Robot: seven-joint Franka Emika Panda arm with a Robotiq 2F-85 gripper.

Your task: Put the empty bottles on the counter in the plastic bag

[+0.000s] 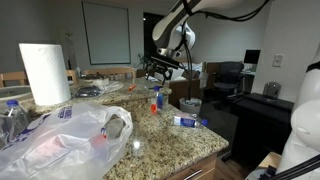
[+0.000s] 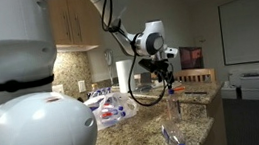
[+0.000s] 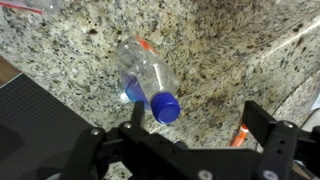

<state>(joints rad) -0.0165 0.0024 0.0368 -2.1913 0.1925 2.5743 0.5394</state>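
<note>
My gripper (image 1: pixel 160 70) hangs open and empty above the far part of the granite counter (image 1: pixel 165 140). In the wrist view a blue cap shows between its fingers (image 3: pixel 200 125). The clear bottle (image 3: pixel 148 80) with this blue cap stands upright just right of the left finger, untouched. An orange-red object (image 3: pixel 240 135) pokes up beside the right finger. In an exterior view a small bottle (image 1: pixel 157 99) with red on it stands below the gripper, and another bottle (image 1: pixel 188 121) lies near the counter's edge. The crinkled plastic bag (image 1: pixel 70 140) lies at the near left.
A white paper towel roll (image 1: pixel 45 72) stands behind the bag. More bottles (image 1: pixel 12 115) stand at the far left. A dark desk with chairs (image 1: pixel 230 85) lies beyond the counter's edge. The bag and the clutter around it also show in the exterior view (image 2: pixel 109 107).
</note>
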